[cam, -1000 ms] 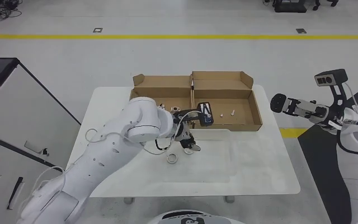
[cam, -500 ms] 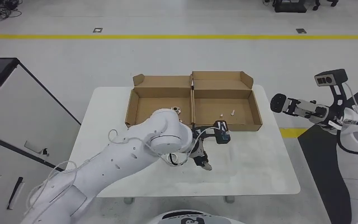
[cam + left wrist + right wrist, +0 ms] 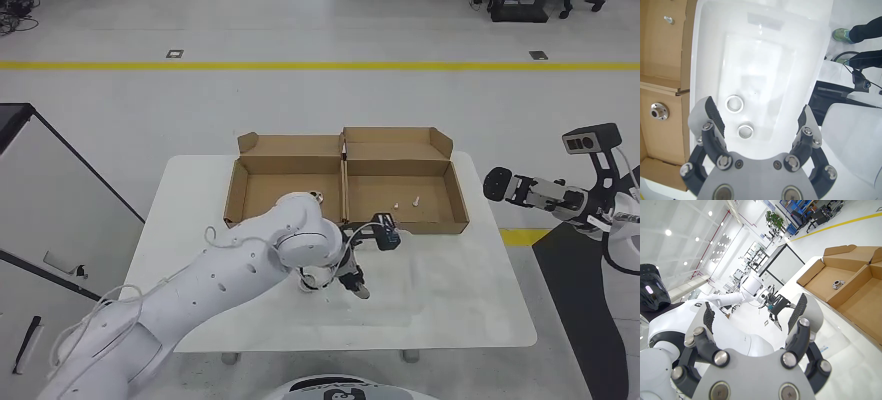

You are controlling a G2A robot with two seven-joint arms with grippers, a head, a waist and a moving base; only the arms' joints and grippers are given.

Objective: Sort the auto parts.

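Metal rings lie side by side in the white tray on the table, close to the front wall of the cardboard boxes: a wider ring [image 3: 734, 104] and a narrower ring [image 3: 745, 130], near each other but apart, both flat with the bore facing up. The left hand [image 3: 759, 113] hangs over them with its fingers spread wide and nothing between the pads; in its wrist view the rings sit nearer one finger [image 3: 714, 113] than the other, touching neither. A flanged hub [image 3: 659, 113] rests on the floor of the left box [image 3: 285, 160]. In the right box [image 3: 400, 150], which stands against it, lies a small metal piece [image 3: 669, 20]. The right hand [image 3: 754, 308] is held off beyond the tabletop's edge, also wide apart and holding nothing.
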